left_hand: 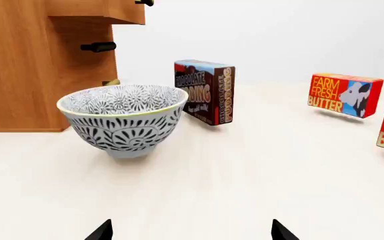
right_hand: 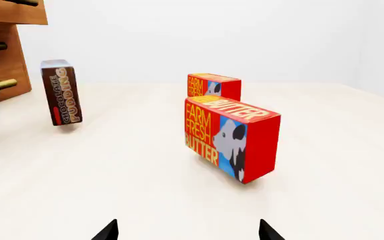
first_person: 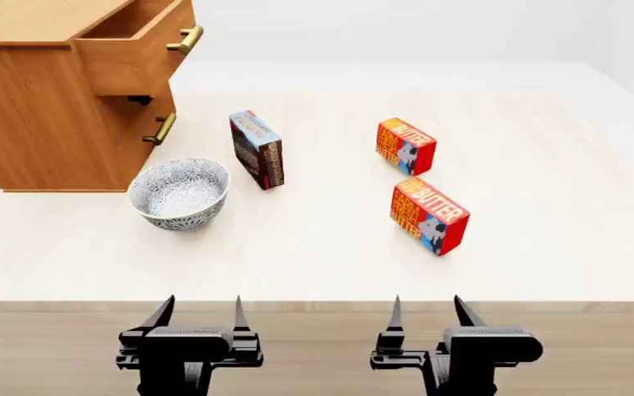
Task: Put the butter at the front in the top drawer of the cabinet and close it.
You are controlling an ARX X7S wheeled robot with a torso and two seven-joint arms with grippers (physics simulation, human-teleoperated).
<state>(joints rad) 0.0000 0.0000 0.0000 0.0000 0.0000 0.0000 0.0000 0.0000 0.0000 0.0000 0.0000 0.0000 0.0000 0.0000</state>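
Your left gripper [first_person: 199, 313] and right gripper [first_person: 425, 312] are hovering at the near edge of the table [first_person: 328, 256], both with jaws spread apart and holding nothing. The front butter [first_person: 428, 216] is standing on its edge on the table ahead of your right gripper, well apart from it; the right wrist view is showing it [right_hand: 231, 139] close and centred. The second butter [first_person: 405, 146] is standing just behind it, not touching. The pudding box [first_person: 257, 150] is standing upright between the butters and the cabinet [first_person: 42, 115]. The bowl [first_person: 181, 193] is sitting near the cabinet's front corner, ahead of your left gripper. The top drawer [first_person: 135, 45] is standing pulled out, its brass handle [first_person: 185, 39] facing the boxes. The lower drawers are sitting shut.
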